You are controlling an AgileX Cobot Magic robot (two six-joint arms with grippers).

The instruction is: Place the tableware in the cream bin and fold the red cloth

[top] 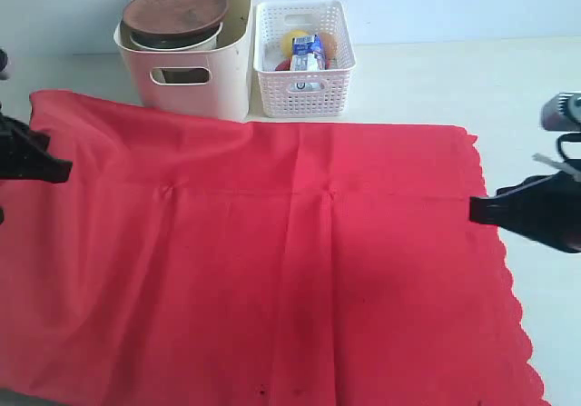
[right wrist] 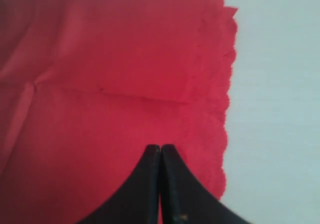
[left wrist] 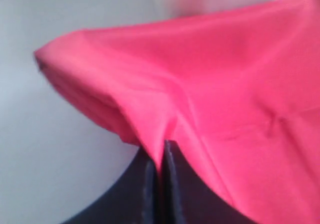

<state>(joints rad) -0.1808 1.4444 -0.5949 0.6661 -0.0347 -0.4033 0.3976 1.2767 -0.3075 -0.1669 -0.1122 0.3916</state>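
Observation:
The red cloth lies spread over most of the table, its scalloped edge on the right. My left gripper is at the cloth's left edge and is shut on a pinch of the cloth, which rises in a ridge from its fingertips. My right gripper is shut just over the flat cloth, tips beside the scalloped edge, nothing visibly pinched. The cream bin stands at the back left with the brown wooden plate on top. A dark dish and a white-rimmed dish show under the plate.
A white lattice basket stands right of the bin, holding the milk carton and a lemon. A crease runs across the cloth. Bare pale table shows behind and right of the cloth.

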